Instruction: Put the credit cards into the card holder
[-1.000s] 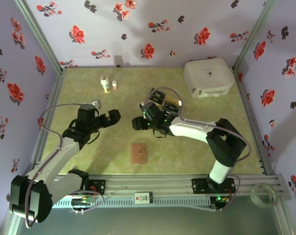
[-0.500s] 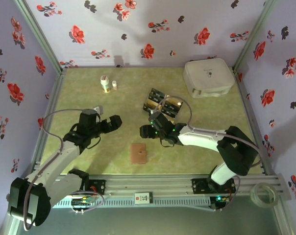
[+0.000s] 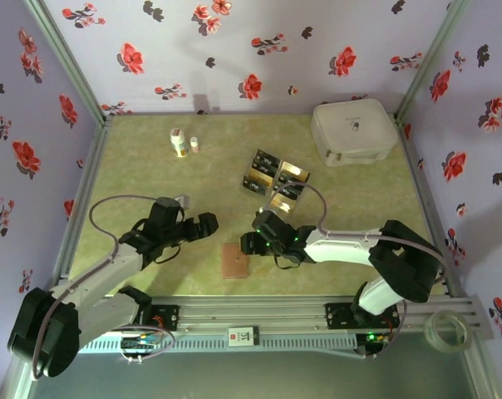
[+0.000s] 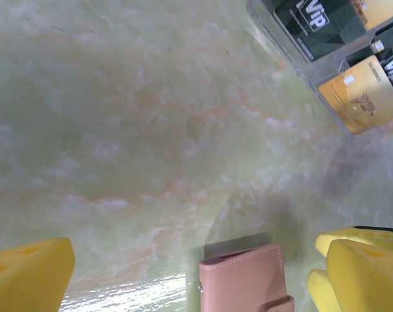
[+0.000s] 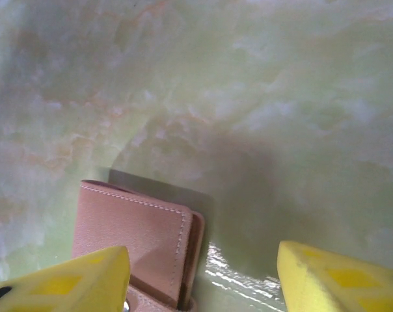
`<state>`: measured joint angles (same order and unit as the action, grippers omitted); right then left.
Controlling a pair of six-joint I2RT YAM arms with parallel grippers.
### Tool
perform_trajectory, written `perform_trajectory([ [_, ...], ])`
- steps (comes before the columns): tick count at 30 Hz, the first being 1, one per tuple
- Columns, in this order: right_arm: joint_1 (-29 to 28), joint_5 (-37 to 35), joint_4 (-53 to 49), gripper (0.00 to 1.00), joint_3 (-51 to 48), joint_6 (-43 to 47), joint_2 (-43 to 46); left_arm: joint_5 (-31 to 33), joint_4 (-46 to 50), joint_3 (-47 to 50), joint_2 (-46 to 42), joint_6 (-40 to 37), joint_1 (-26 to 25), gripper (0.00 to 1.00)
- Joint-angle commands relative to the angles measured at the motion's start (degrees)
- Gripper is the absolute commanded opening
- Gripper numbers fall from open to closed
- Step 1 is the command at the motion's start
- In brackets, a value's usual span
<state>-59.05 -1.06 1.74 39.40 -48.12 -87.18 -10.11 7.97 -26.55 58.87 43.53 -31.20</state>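
The closed reddish-brown card holder lies flat near the table's front edge. My left gripper hovers just behind and left of it, open; in the left wrist view the card holder sits between the yellow pads, nearer the right one. My right gripper is open at the holder's right rear corner; in the right wrist view the card holder lies by the left pad. Black and gold credit cards rest in a clear tray behind both grippers, with the gold card at the left wrist view's top right.
A large white rounded case stands at the back right. Two small bottles stand at the back left. A roll of tape lies outside the front rail. Flowered walls close in three sides.
Both grippers have moved toward the front of the table and closed in on the card holder. The right gripper left the card tray, which now shows uncovered.
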Motion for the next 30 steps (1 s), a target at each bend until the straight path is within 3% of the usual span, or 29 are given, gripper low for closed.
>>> perform_trajectory([
  [1, -1.36, -0.24, 1.89, 0.61, -1.64, -3.48, -0.66, 0.53, -1.13, 0.08, 0.54, 1.89, -1.60, 1.00],
  [30, -3.74, 2.20, 5.96, 0.54, 0.34, -10.94, -7.28, 0.54, -9.66, 5.01, 3.59, 5.30, -5.36, 1.00],
])
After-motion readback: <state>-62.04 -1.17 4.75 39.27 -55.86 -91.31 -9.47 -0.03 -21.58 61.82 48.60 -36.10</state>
